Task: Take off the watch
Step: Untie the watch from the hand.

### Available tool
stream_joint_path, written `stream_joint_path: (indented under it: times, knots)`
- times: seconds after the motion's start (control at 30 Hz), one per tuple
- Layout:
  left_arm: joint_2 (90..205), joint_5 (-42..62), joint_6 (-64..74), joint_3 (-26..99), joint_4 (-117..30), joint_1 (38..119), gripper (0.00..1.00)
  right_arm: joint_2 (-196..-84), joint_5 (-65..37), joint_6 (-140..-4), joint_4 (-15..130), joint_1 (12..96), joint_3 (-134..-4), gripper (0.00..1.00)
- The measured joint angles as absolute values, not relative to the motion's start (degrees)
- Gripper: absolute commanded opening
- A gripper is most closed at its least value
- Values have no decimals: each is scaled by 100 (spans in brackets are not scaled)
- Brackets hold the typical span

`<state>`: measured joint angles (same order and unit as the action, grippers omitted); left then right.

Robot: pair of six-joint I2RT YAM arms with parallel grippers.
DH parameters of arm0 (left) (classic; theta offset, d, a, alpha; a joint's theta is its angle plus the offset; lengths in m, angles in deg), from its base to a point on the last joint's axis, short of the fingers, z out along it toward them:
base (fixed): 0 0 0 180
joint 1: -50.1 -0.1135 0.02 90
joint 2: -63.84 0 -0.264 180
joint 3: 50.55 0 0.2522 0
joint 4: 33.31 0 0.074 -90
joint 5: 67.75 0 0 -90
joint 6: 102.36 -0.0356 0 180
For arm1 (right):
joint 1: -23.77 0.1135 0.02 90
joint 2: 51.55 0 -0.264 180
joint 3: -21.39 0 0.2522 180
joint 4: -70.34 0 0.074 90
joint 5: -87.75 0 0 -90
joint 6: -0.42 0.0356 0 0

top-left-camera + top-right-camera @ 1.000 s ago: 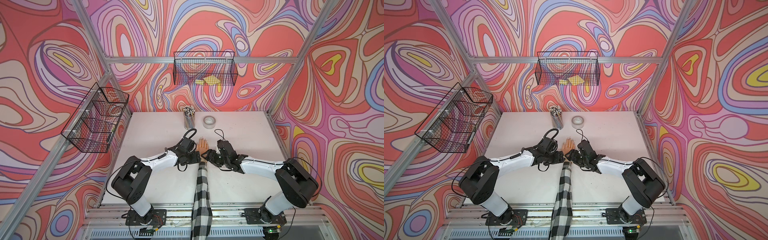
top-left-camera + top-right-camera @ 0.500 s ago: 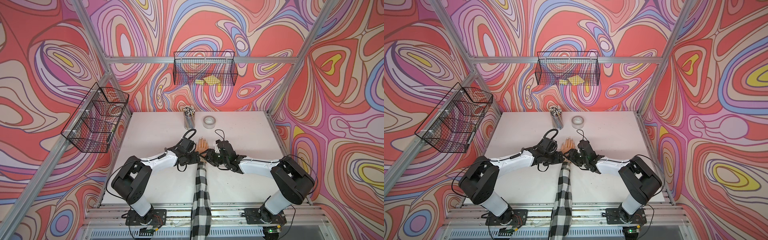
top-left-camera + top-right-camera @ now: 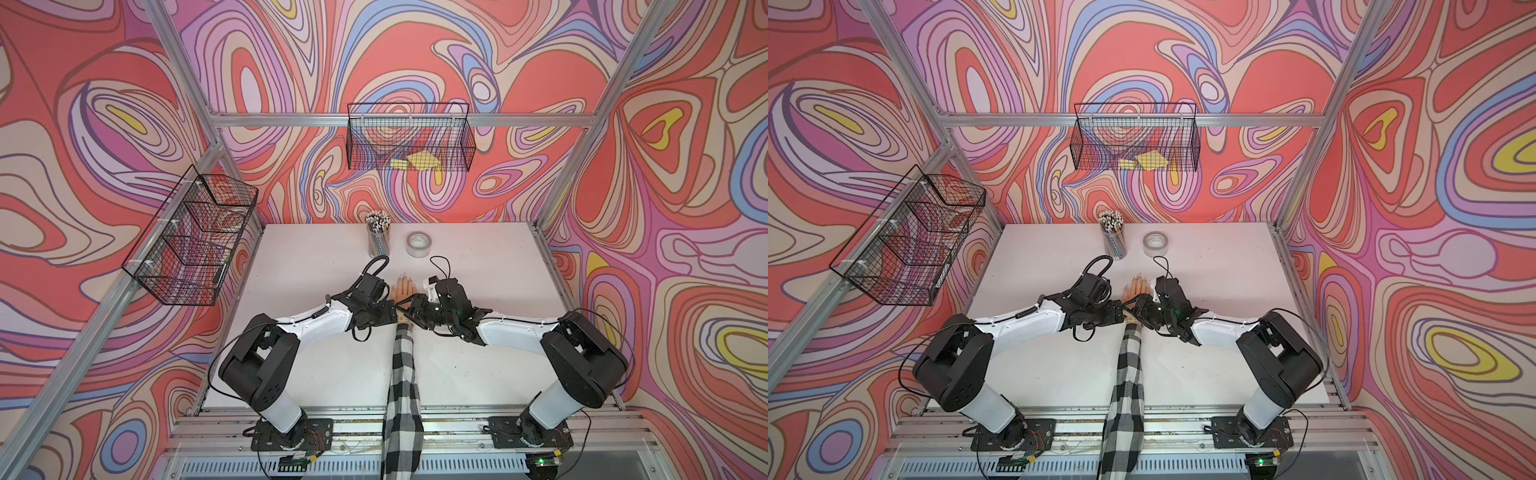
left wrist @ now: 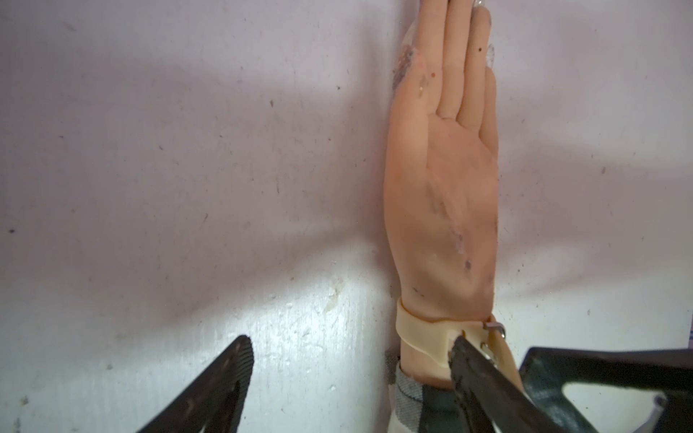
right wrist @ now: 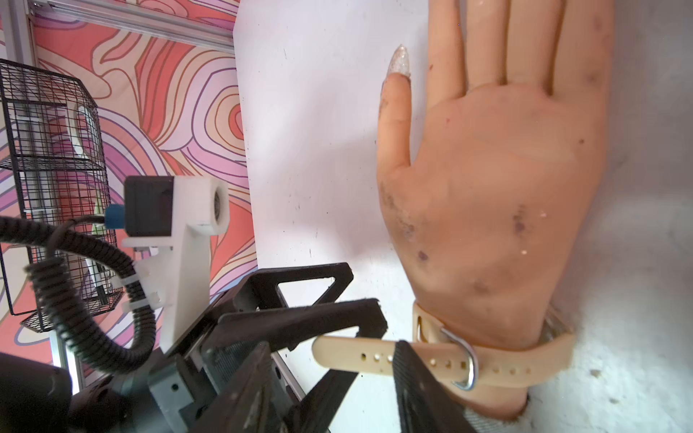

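A scuffed white desk (image 3: 316, 332) sits inside an aluminium frame (image 3: 291, 120), closed in by walls of red, pink and lilac swirls (image 3: 457, 54). A black wire basket (image 3: 409, 137) hangs on the back wall. A second, divided wire basket (image 3: 191, 237) hangs on the side wall by the left arm. At the desk's far edge stand a clear cup of pencils (image 3: 378, 241) and, just beside it, a grey roll of tape (image 3: 419, 245).

In both top views the left tool (image 3: 395, 311) and the right tool (image 3: 413, 309) meet over the wrist of a peach mannequin hand (image 3: 404, 288) and hide it. A black-and-white checked sleeve (image 3: 402, 374) runs from there to the near edge.

Only the wrist views show the slim cream-beige watch (image 5: 498, 361). It is wrapped round the mannequin wrist, with the strap threaded through its metal buckle (image 5: 465, 361) and the holed tail sticking out free. The right tool is spread, and one of its fingers (image 5: 416, 378) crosses in front of that tail. The left tool is spread wide too and pinches nothing, with one fingertip (image 4: 465, 356) touching the strap beside the buckle.
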<state>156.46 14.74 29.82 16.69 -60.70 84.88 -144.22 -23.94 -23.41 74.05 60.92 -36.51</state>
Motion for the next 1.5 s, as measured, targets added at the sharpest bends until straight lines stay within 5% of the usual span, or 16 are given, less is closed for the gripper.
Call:
stream_joint_path:
  times: [0.57,0.93,1.5]
  knots:
    - [15632,1024,2914,1927,-6096,8497,84,-13917,-2119,-1945,8327,5866,-2231,78]
    - [15632,1006,2896,1927,-6096,8497,84,-14885,-2303,-1159,10408,5834,-1973,66]
    - [15632,1008,2899,1927,-6096,8499,84,-14935,-2396,-1045,10679,5834,-2064,57]
